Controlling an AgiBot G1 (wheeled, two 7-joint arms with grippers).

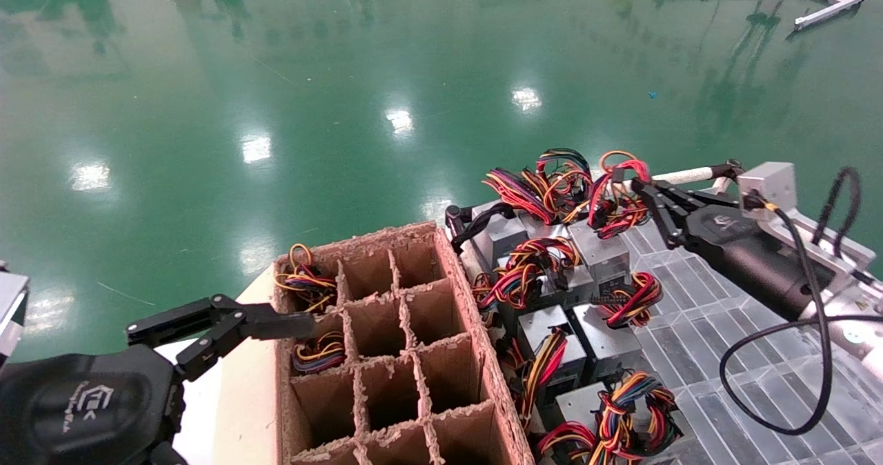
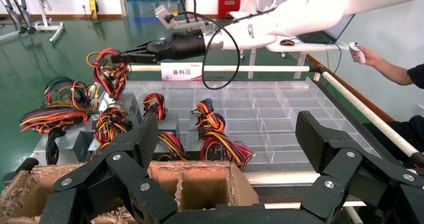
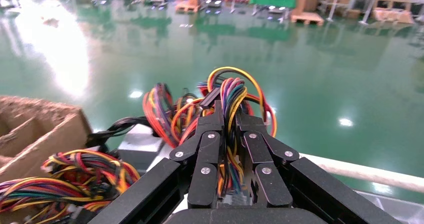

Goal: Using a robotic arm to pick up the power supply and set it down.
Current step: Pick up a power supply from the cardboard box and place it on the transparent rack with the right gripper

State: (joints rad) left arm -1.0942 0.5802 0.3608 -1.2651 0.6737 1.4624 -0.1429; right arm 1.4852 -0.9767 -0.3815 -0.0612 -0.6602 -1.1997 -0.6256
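— From my console, what sits on the left?

— A brown divided cardboard box (image 1: 407,341) with ragged partition edges; two of its cells along the left side hold coiled wire bundles.

— And beside it?

— A clear plastic compartment tray (image 1: 717,341), its right part bare. A white rail (image 2: 225,68) carrying a small white sign (image 2: 181,71) runs along its far edge.

— Beyond?

— Glossy green floor (image 1: 345,72) showing lamp reflections. I see a person's hand (image 2: 367,56) holding a white controller (image 2: 356,48).
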